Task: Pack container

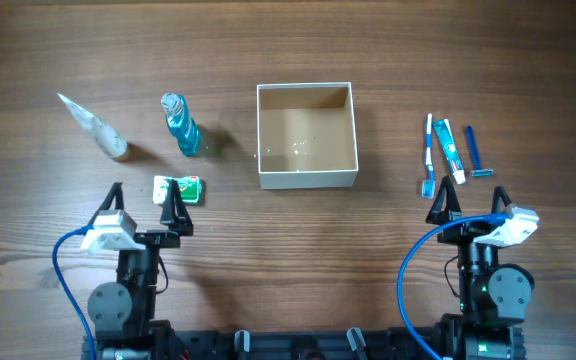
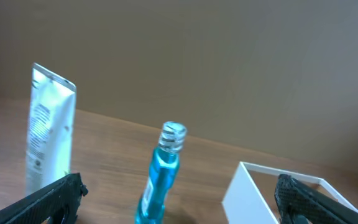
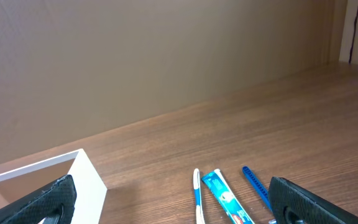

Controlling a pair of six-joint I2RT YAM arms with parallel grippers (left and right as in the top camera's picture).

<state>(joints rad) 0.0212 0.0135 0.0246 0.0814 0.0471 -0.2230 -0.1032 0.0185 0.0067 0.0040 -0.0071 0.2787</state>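
You are starting from scratch: the container (image 1: pixel 306 179) is sitting empty, everything from tube (image 1: pixel 95 128) to razor (image 1: pixel 475 150) is lying outside, and the left gripper (image 1: pixel 145 200) and right gripper (image 1: pixel 473 200) are hanging wide apart, holding nothing.

Light was soft and even from above; the bottle (image 1: pixel 180 125) cast a faint shadow to its right; small glints dotted the floor of the box (image 1: pixel 305 181); only the left wrist view looked slightly blurred.
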